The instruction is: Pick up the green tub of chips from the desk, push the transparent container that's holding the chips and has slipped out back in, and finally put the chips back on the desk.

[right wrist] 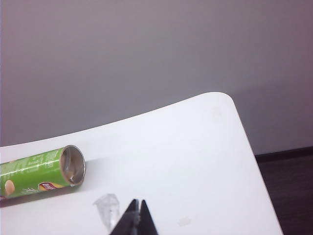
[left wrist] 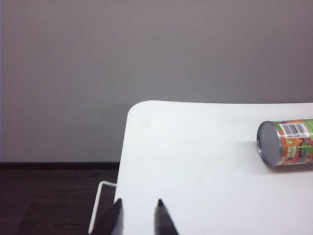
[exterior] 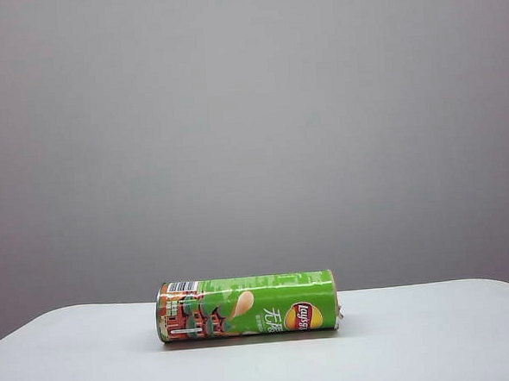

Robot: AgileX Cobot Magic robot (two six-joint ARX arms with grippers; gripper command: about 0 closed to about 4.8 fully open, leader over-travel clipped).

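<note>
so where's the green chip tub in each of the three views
Exterior view: green tub of chips lies on its side, low centre, on the desk.
Left wrist view: right edge, closed metal end showing.
Right wrist view: left edge, open mouth showing.
Shared landmark: the white desk's rounded corner.

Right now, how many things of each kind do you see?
Desk: 1
Green tub of chips, lying down: 1
Clear plastic piece near its open end: 1
End effectors near the desk's edge: 2 (left end effector open, right end effector shut)
Total: 5
</note>
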